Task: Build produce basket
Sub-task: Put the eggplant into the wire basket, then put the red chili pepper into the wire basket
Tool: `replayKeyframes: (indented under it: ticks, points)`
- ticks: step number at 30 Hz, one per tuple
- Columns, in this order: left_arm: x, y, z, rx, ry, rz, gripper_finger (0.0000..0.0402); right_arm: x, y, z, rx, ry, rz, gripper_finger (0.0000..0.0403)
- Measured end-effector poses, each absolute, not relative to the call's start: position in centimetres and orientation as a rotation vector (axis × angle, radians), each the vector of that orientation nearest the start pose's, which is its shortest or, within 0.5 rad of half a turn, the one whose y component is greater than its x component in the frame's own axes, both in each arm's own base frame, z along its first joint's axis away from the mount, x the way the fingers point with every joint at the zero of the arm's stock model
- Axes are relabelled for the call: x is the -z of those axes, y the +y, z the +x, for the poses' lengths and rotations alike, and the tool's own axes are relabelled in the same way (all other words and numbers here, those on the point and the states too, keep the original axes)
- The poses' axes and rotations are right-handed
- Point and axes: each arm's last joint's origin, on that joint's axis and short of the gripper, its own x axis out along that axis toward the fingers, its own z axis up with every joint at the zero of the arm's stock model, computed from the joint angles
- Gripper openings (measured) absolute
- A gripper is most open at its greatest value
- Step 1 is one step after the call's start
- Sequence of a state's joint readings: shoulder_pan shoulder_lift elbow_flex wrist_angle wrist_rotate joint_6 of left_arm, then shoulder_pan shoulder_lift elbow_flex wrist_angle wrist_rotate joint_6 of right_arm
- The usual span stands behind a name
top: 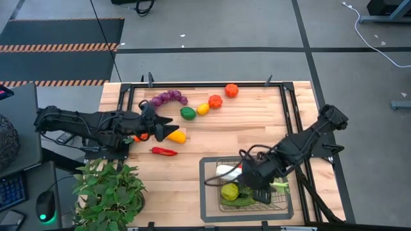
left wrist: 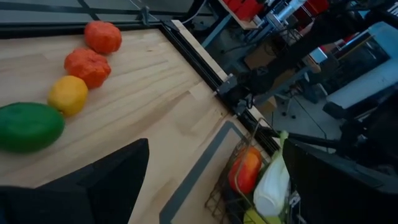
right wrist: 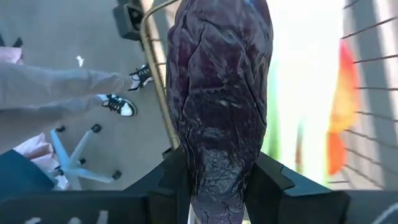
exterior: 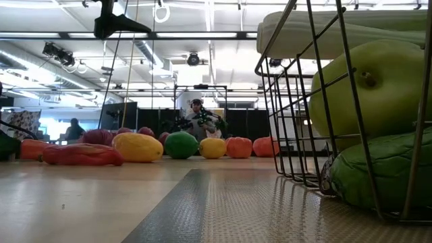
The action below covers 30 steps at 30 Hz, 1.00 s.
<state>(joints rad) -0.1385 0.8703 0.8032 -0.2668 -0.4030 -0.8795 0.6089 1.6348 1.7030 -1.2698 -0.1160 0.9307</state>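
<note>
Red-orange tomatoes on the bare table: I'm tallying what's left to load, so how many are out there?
2. One tomato lies near the table's far edge; the other tomato sits just beside it, next to the lemon. Others may be hidden inside the basket.

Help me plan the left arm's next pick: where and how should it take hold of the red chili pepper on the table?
Grip the red chili pepper around its middle, coming straight down, claw fingers across its narrow width. It lies flat and long on the wood, with bare table on both long sides.

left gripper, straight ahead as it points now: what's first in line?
Probably the yellow pepper, right off the open left gripper in the high view. Height above it is unclear; if it clears, bare table follows toward the basket.
</note>
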Motion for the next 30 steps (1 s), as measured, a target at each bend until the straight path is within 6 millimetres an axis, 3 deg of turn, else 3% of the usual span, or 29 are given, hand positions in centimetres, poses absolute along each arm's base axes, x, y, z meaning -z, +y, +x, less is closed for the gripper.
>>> replayKeyframes:
  ticks: [6,12,18,23,30]
  points:
    - [-31.8,-2.0,18.7,-0.357,0.195,-0.781,0.0376,-33.1,20.3,25.1,-0.072,1.329,0.49,0.0119]
    - [-31.8,-2.2,18.7,-0.346,0.199,-0.78,0.0376,-31.3,20.4,24.6,0.012,1.382,0.503,0.0134]
    - [-31.9,-2.4,18.7,-0.286,0.21,-0.79,0.0376,-31.2,20.4,24.7,0.027,1.345,0.48,0.0219]
    - [-31.9,-2.6,18.8,-0.205,0.257,-0.617,0.0376,-31.1,19.5,25.4,0.051,1.347,0.507,0.0297]
    - [-32.5,-1.0,18.2,-0.292,0.367,-0.419,0.0376,-31.4,15.9,27.6,0.136,1.337,0.641,0.0345]
